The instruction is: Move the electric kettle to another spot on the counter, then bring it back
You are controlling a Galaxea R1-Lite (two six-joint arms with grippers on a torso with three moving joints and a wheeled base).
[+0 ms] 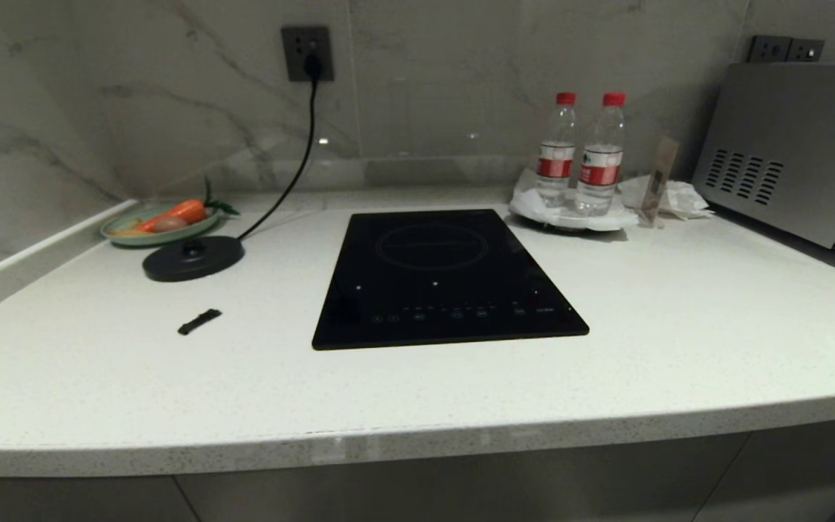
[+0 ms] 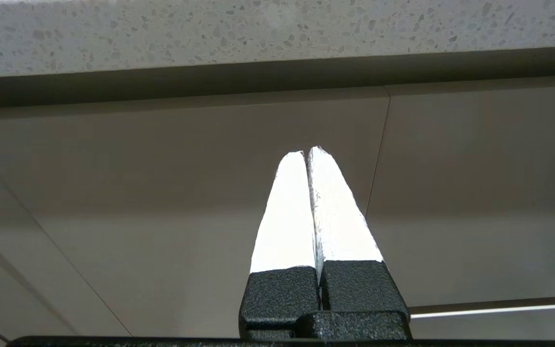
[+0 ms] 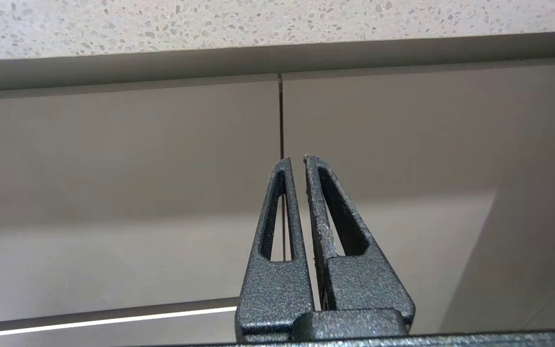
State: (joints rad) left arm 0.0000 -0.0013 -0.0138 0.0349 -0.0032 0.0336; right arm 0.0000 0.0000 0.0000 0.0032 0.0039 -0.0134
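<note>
The electric kettle is out of view in every view. The white speckled counter (image 1: pixel 678 348) fills the head view, with neither arm in it. Both arms hang below the counter's front edge, facing the beige cabinet doors. My left gripper (image 2: pixel 306 152) has white-covered fingers pressed together and holds nothing; the counter's edge (image 2: pixel 277 33) runs above it. My right gripper (image 3: pixel 297 158) has black slotted fingers (image 3: pixel 277 217) drawn together with only a hairline gap, also empty, under the same edge (image 3: pixel 277 24).
A round black base disc (image 1: pixel 193 257) sits at the left, its cord running up to a wall socket (image 1: pixel 306 52). Behind it is a green plate (image 1: pixel 160 225) with a carrot. A black hob (image 1: pixel 446 279) lies mid-counter. Two water bottles (image 1: pixel 580 152), a microwave (image 1: pixel 794 152) and a small black piece (image 1: pixel 200 321) are also there.
</note>
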